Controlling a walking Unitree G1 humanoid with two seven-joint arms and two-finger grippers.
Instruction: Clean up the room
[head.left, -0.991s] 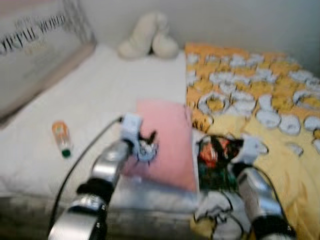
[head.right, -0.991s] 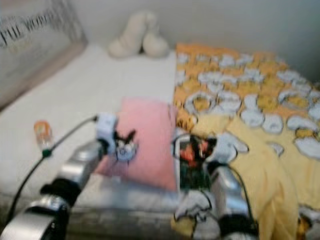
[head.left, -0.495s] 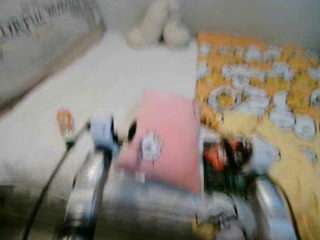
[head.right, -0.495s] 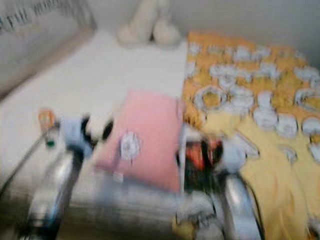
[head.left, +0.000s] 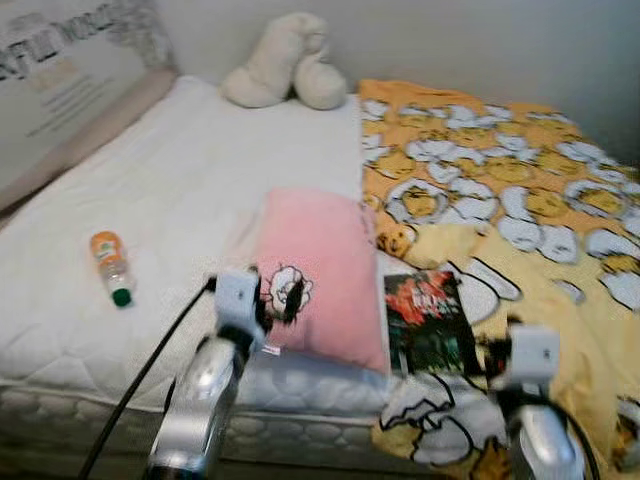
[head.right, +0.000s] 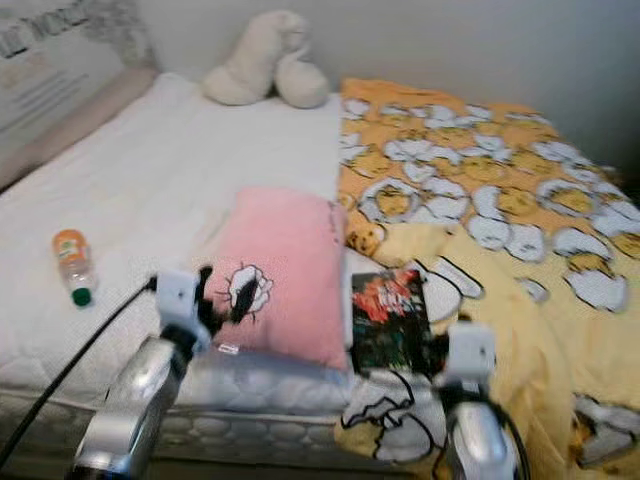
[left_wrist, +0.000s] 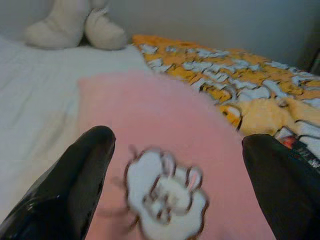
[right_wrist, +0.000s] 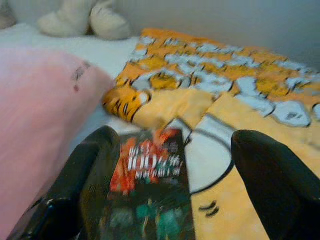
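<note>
Fingers: both pairs spread wide, we grip nothing.
Left gripper (left_wrist: 175, 185): we hover at the pink pillow (head.left: 320, 270).
Right gripper (right_wrist: 175, 180): we hover over the book (head.left: 430, 320) on the yellow blanket (head.left: 560, 300).
Bottle (head.left: 110, 268): lying on the white mattress (head.left: 170, 190).
Plush toy (head.left: 285, 65): against the wall.

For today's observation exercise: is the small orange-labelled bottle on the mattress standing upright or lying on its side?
Lying on its side. The bottle rests lengthwise on the white mattress, its green cap toward the bed's near edge.
</note>
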